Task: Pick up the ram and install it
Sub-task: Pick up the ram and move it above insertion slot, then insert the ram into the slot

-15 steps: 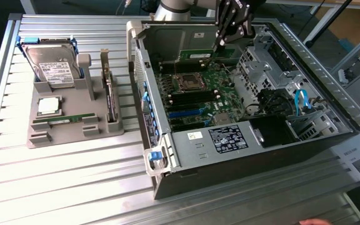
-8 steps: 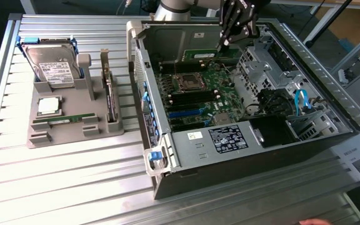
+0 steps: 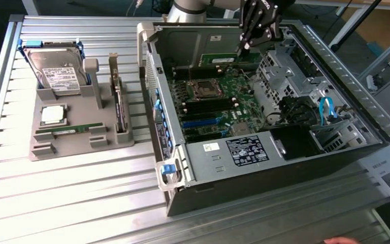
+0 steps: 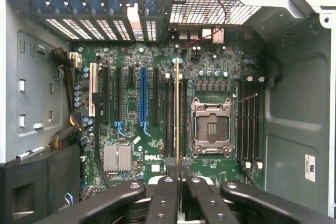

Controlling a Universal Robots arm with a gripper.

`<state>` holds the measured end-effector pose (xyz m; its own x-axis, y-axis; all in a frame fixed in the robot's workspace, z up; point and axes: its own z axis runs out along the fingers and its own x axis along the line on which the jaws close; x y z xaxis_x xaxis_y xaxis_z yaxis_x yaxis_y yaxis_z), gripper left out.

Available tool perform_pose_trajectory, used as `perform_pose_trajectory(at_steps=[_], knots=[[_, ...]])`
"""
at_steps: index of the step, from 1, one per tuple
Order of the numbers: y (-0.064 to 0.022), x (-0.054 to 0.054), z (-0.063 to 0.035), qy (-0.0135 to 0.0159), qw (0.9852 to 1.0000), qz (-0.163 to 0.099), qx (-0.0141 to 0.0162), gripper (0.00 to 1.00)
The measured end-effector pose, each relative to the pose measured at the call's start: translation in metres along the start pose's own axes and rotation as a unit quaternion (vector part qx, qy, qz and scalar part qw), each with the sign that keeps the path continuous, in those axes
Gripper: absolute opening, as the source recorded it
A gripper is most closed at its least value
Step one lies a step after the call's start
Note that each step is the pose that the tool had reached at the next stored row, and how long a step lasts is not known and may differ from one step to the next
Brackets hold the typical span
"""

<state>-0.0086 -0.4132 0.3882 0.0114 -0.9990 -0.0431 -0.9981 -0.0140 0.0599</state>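
The ram is a thin green stick hanging level inside the open computer case, near its back wall and above the motherboard. My gripper reaches down from above and is shut on the ram's upper edge. In the wrist view the ram shows edge-on as a thin pale line between my black fingers. It hangs over the black memory slots beside the open processor socket. The ram is above the slots, not seated in one.
A grey holder on the exterior view's left carries a hard drive, a square silver processor, a dark expansion card and another green stick. Drive cages and blue cables fill the case's right side. A hand shows at the bottom edge.
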Motion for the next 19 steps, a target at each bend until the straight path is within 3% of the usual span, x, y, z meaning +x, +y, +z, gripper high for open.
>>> perform_pose_trajectory(at_steps=[19], knots=[[-0.0002,0.0002,0.0040,0.0000,1.0000,0.000,0.0000,0.12]])
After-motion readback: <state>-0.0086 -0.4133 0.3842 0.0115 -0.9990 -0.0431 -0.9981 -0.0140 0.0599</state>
